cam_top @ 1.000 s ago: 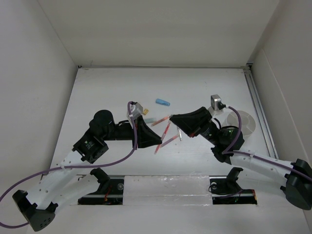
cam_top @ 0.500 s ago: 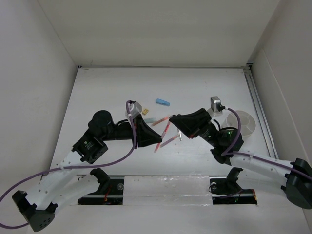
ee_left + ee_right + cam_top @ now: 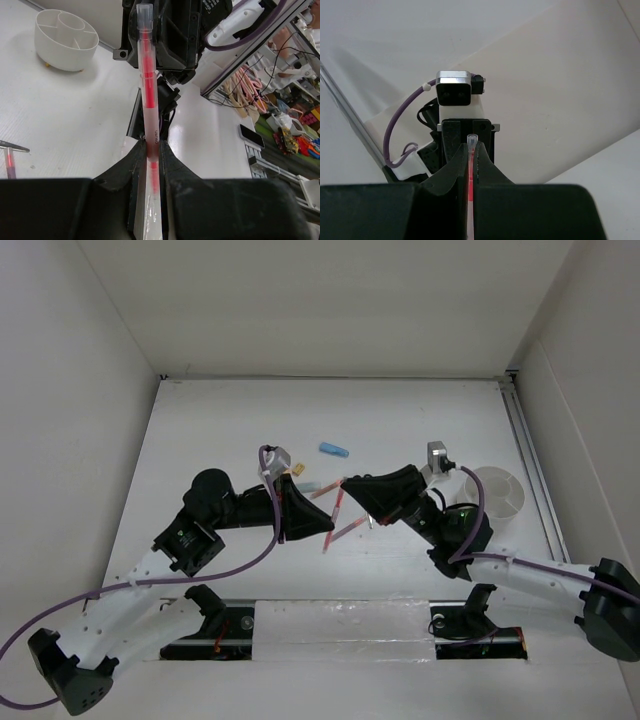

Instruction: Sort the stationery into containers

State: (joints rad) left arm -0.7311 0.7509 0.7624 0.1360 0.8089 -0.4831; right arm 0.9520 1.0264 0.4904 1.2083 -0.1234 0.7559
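Pink pen [image 3: 147, 75] clamped between the closed fingers of the left end effector [image 3: 151, 147], its clear-capped tip pointing at the right arm.

The right end effector [image 3: 471, 150] is also closed tight on a thin pink pen; whether it is the same one cannot be told. From above, three pink pens [image 3: 347, 531] show around the two end effectors, partly covered by them. One light-blue marker [image 3: 334, 450] lies farther back on the bench [image 3: 220, 430]. One white cup [image 3: 470, 480] with compartments stands at the right. A metal tip [image 3: 12, 146] is cut off at the left wrist view's edge.
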